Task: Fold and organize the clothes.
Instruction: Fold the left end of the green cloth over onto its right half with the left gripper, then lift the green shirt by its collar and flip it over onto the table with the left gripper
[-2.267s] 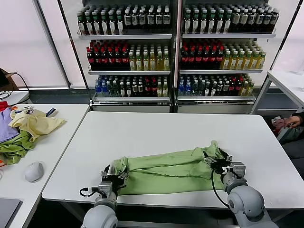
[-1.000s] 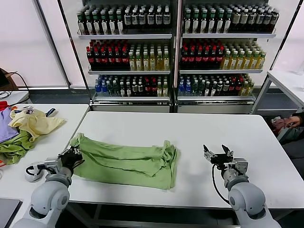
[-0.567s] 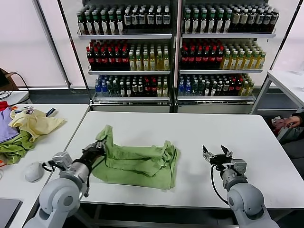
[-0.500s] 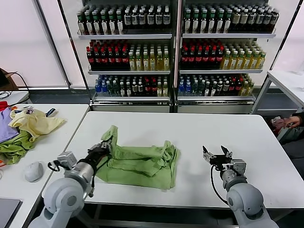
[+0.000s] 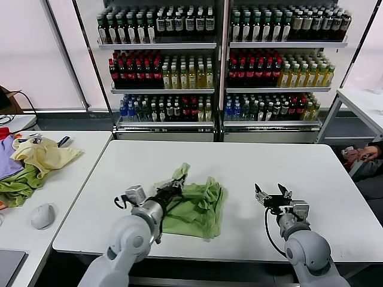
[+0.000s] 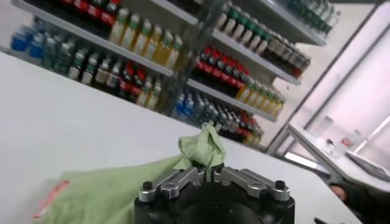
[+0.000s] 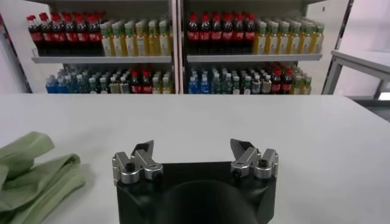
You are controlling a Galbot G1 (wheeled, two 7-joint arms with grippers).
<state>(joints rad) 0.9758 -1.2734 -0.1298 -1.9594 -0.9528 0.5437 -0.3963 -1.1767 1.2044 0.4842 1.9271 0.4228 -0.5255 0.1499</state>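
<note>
The light green shirt (image 5: 197, 206) lies bunched in a folded heap near the middle of the white table (image 5: 239, 161). My left gripper (image 5: 177, 183) is shut on a lifted edge of the shirt and holds it over the heap; in the left wrist view the cloth (image 6: 204, 146) sticks up between the closed fingers, with a red mark (image 6: 52, 190) on the fabric below. My right gripper (image 5: 269, 194) is open and empty, resting to the right of the shirt. The right wrist view shows the shirt's edge (image 7: 30, 173) off to one side of the gripper (image 7: 194, 155).
A heap of pale yellow, purple and darker green garments (image 5: 30, 164) lies on the side table at the left, with a computer mouse (image 5: 43, 216) near it. Shelves of bottles (image 5: 221, 60) stand behind the table. Another white table (image 5: 365, 101) is at the far right.
My left gripper has carried the shirt's left edge rightward over the heap, folding the shirt narrower. My right gripper let go earlier and has stayed still and open.
</note>
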